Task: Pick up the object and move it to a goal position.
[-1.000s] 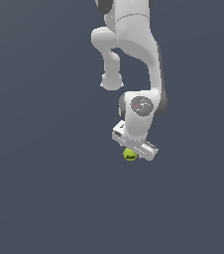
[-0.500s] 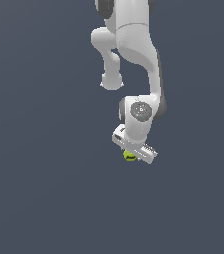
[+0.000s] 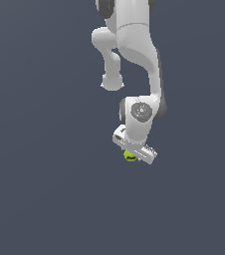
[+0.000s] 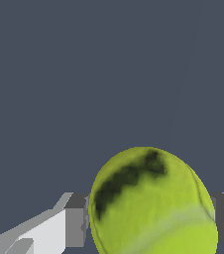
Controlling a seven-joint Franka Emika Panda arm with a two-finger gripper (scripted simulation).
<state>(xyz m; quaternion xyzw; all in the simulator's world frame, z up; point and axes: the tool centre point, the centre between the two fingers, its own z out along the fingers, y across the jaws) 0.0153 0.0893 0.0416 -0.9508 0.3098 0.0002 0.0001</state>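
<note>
1. Ball [image 3: 130,156] sits under the white hand [image 3: 132,155], tucked between the fingers; only its yellow-green lower edge shows in the exterior view.
2. Wrist view: ball [image 4: 151,203] fills the gap between the two grey finger pads [image 4: 75,221], one on each side. Hand reads as pinching the ball; contact looks snug on both sides, though the far pad is mostly hidden.
3. Dark smudge on the ball's upper face, pale seam lower down.
4. Whether the ball rests on the ground or hangs clear cannot be told; the backdrop is flat grey with no shadow or edge.
5. Risks, as judged: a round ball held on two small pads can roll or squirt out if the arm [image 3: 134,55] swings fast or the squeeze is off-centre. A slip would leave the hand travelling empty.
6. Goal spot: no marker visible in either view.
7. Surroundings: nothing else seen. No obstacle in the way.
</note>
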